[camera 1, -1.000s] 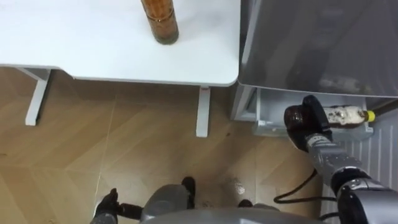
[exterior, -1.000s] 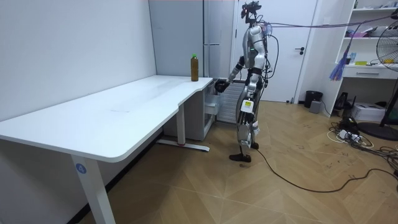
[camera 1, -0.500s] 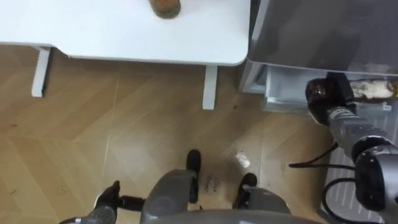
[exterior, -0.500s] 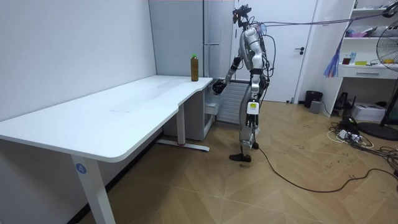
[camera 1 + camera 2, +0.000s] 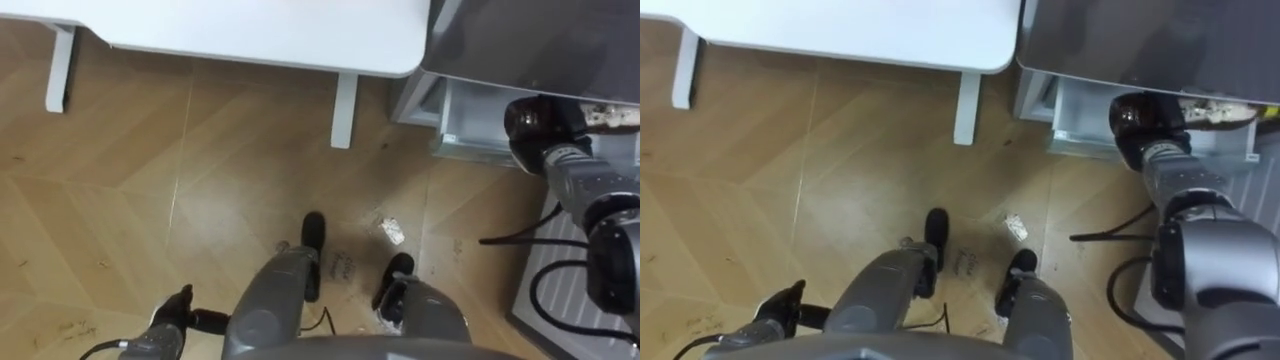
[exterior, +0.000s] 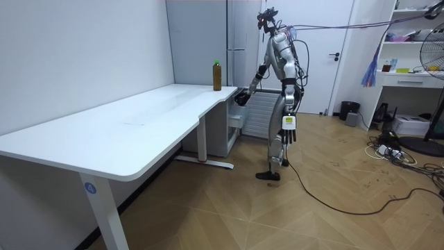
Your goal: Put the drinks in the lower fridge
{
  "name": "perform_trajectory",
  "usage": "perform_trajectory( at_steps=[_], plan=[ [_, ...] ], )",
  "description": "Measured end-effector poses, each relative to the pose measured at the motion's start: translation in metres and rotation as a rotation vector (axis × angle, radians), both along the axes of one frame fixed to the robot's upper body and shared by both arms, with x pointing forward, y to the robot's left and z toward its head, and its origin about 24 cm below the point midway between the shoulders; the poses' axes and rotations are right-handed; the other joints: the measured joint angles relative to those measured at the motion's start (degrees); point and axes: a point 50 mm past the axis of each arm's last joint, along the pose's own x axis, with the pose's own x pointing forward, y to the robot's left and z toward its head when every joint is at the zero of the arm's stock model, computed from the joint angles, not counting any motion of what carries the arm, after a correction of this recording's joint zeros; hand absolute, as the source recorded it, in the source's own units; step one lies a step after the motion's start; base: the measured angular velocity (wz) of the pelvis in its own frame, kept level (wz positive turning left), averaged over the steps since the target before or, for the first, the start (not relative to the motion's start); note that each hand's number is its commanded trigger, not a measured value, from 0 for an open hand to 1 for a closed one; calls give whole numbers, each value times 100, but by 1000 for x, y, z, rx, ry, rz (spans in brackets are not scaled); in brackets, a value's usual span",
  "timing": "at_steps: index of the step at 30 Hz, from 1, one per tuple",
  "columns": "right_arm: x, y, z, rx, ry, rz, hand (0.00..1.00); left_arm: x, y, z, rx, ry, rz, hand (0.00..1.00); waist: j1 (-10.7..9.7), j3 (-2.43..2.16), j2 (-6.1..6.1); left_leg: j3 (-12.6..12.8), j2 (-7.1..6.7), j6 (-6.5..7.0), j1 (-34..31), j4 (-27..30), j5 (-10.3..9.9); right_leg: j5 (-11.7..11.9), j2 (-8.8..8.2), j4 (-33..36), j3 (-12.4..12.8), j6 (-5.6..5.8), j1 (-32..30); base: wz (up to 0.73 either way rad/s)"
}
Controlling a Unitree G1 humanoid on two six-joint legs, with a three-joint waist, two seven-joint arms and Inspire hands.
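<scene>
Wood flooring in a herringbone pattern runs under the whole scene, and the robot stands on it at the far end of a long white table, facing the fridge. At the lower left of the eye views the left hand hangs by the robot's side, well apart from the table; in the room view its fingers point loosely down and hold nothing. On the table's far corner, seen from the room, a tea bottle with a green cap stands upright, well apart from both hands. Further right, beyond the table's leg, a small scrap of paper lies on the floor near the robot's feet. Just beside the table's end stands the grey fridge. Its lower door is swung open towards the robot, baring a pale lower compartment. The right arm reaches forward and down to that opening. The right hand is closed round one end of a drink bottle, which lies on its side and points to the right, at the mouth of the lower compartment. Whether the bottle already rests on anything inside cannot be told. At the room view's right stand white shelves.
</scene>
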Motion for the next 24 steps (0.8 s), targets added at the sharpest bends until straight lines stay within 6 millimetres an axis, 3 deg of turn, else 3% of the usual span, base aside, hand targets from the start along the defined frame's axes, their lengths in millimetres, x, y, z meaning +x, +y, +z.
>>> perform_trajectory(
  at_steps=[2, 3, 4, 13, 24],
  plan=[
    [2, 0, 2, -13, -1, 12, 95, 0, 0, 0, -1, 2, -4, 0, 36, 0, 2, 0, 0, 1, -38, 1, 8, 1, 0, 9, 0, -2, -44, 0],
    [3, 1, 3, -15, -3, 15, 8, 0, -1, 0, -1, 3, -8, 0, 49, -1, 4, 0, 0, 2, -49, 2, 10, 1, -1, 11, 0, -2, -56, 0],
    [4, 1, 4, -15, -7, 16, 0, 0, -1, 0, -2, 3, -14, 0, 76, -1, 4, 0, -1, 4, -70, 1, 12, -2, -6, 26, 0, -4, -80, 0],
    [13, 2, 13, -17, -30, 24, 0, -1, -5, -1, -7, 17, -58, 0, 207, -2, 7, -5, -42, 16, -181, -18, 39, -35, -69, 113, -24, -5, -222, 2],
    [13, -3, 16, -34, -26, 29, 0, -2, -9, -2, -28, 24, -87, 0, 207, 4, -4, -24, -76, 32, -179, -17, 53, -85, -109, 182, -31, 10, -239, 1]
  ],
)
